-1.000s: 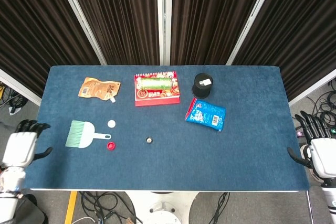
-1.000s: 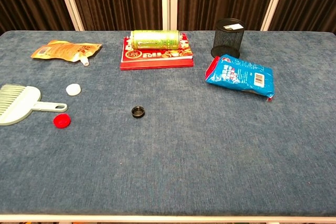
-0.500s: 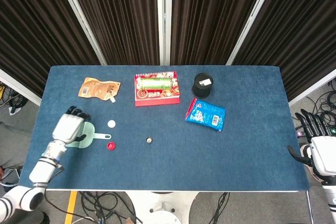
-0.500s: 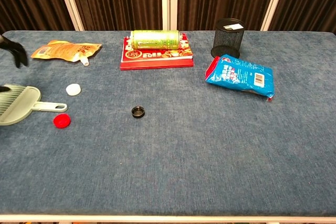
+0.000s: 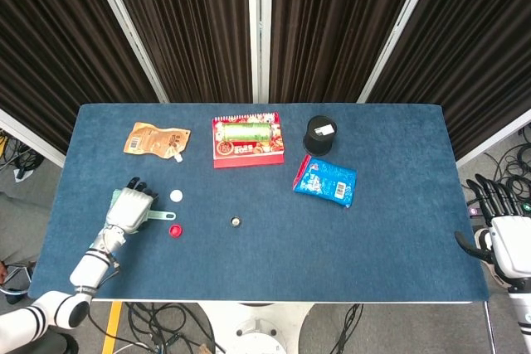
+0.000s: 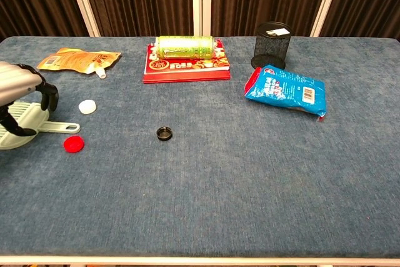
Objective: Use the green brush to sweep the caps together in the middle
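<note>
Taking the centre cap as landmark: two caps and the brush lie left, a can on a box behind, a snack bag right-behind.

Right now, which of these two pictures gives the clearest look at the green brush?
The chest view: the green brush is larger there, its handle clear, with the left hand over its head. In the head view the brush is small, mostly hidden under the hand; only its handle shows.
</note>
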Controlling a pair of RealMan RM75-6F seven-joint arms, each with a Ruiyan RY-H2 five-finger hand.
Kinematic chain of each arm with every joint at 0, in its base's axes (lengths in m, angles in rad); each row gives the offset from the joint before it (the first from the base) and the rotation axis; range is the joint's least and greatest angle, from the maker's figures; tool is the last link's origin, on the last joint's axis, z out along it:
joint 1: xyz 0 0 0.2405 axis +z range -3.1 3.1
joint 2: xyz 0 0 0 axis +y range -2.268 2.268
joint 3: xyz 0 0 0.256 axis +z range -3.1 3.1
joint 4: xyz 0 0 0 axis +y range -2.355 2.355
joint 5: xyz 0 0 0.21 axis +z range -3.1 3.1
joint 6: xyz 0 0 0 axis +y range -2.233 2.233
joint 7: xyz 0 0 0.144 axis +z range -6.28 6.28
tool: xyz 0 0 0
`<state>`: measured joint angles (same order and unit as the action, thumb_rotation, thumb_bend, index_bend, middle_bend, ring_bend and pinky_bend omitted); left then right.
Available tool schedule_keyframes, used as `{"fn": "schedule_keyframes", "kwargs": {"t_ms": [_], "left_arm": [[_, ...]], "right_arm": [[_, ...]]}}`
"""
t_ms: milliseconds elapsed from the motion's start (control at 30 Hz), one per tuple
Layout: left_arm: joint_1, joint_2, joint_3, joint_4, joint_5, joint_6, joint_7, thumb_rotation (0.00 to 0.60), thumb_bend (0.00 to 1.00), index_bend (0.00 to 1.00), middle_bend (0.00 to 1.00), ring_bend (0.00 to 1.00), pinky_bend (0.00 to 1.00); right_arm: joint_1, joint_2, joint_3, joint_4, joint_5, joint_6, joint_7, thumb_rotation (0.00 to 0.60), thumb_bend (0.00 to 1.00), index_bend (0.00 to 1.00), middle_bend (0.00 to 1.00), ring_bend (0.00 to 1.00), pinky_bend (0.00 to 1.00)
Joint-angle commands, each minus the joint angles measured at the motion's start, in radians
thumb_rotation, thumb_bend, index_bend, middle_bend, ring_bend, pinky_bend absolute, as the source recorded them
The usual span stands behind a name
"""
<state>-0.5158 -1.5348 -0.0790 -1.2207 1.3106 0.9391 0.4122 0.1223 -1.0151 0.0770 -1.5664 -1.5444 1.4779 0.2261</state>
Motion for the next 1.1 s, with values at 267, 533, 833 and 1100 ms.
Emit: {"fn": "schedule_keyframes", "kwargs": {"t_ms": [267,533,833,1100], "left_arm": [[-0.024,-0.011,0.006,-0.032,-0.075,-0.027,0.110,0.600,0.19,0.42,0.45,0.27,0.15],[-0.044,-0.021,0.008,-0.032,-0.115,-0.044,0.141,0.600,0.20,0.42,0.46,0.28,0.15],[-0.057,-0.035,0.017,-0.018,-0.102,-0.026,0.134,0.600,0.21,0.40,0.45,0.28,0.15],[-0.072,-0.044,0.024,-0.006,-0.120,-0.046,0.145,0.600,0.21,0.41,0.46,0.28,0.15]], "right_arm": [[-0.007,0.001,-0.002,0.007,0.007,0.003,0.013,0.600,0.18,0.00,0.00,0.00,0.00],[-0.011,0.000,-0.003,0.014,0.011,0.005,0.020,0.600,0.17,0.00,0.00,0.00,0.00],[-0.013,-0.001,-0.001,0.018,0.018,0.001,0.024,0.600,0.17,0.00,0.00,0.00,0.00],[-0.015,-0.001,-0.001,0.020,0.026,-0.004,0.025,0.600,0.17,0.00,0.00,0.00,0.00]]}}
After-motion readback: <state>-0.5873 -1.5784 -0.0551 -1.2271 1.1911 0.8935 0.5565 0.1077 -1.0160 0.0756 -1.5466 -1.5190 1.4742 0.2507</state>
